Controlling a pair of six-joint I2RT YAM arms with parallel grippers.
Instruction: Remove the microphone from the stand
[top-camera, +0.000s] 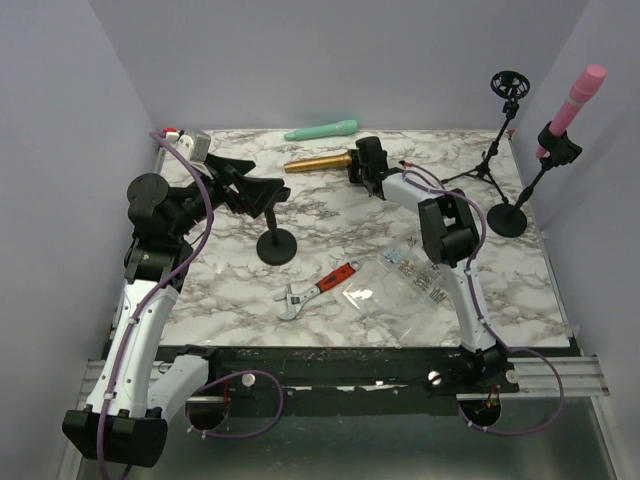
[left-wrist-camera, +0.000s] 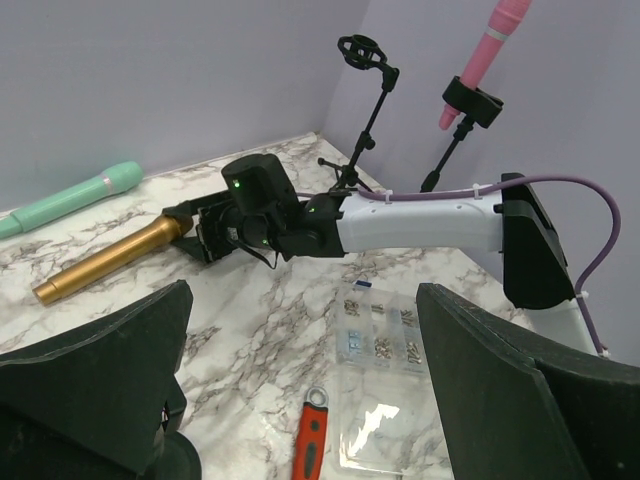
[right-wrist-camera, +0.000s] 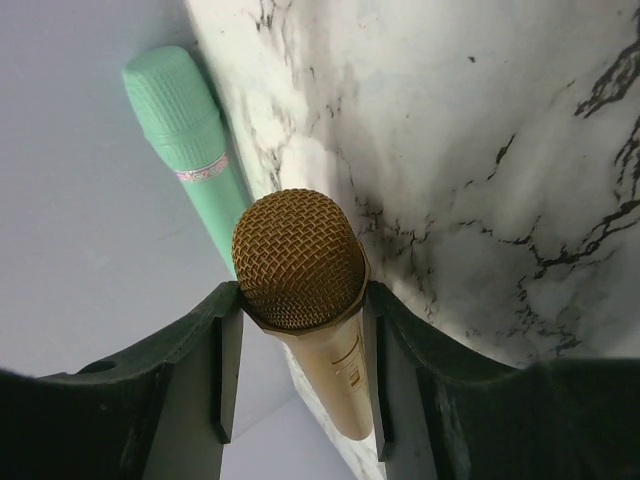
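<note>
Lying on veined marble table (top-camera: 230, 295), gold microphone (top-camera: 315, 162), lilac walls (top-camera: 300, 60) around

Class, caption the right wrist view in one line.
Right gripper, jaws clasping the gold microphone by its head; mint microphone beyond.

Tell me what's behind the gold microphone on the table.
A mint green microphone lies behind it, near the far edge of the table, apart from it. The right gripper is shut on the head of the gold microphone, covering the marble just behind that end.
</note>
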